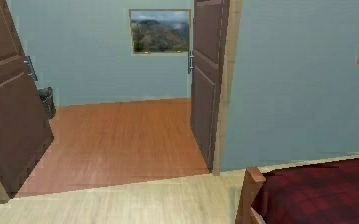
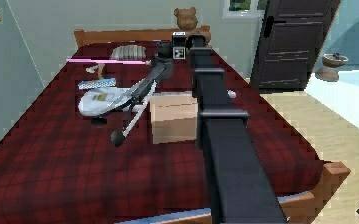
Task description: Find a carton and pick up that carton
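Arm side view, left to right: a pink rod (image 2: pixel 99 60) and a pale flat item (image 2: pixel 99 101) lie on the bed (image 2: pixel 47 170) toward its far left corner. The carton (image 2: pixel 174 118) stands near the bed's middle, just left of the arm bar (image 2: pixel 227 140), possibly touching it. The gripper (image 2: pixel 171 50) is folded back toward the bed's middle, with the fingers just left of the carton. Finger state and any held load cannot be determined. Retraction is probably required first.
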